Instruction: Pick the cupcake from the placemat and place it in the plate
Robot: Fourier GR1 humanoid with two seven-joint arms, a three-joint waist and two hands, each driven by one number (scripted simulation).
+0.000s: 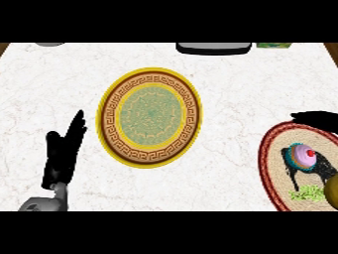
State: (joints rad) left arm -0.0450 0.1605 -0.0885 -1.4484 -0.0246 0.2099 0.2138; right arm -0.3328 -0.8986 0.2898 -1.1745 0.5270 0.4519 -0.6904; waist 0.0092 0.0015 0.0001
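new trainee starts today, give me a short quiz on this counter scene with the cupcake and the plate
1. True or false: the cupcake already sits on the plate.
2. Which robot hand is at the cupcake? A) left robot hand B) right robot hand
3. Fill in: the cupcake rests on the ____ at the view's right.

Key
1. False; it is on the placemat, and the plate has nothing on it.
2. B; the right robot hand reaches around the cupcake, while the left rests open near the lower left.
3. placemat
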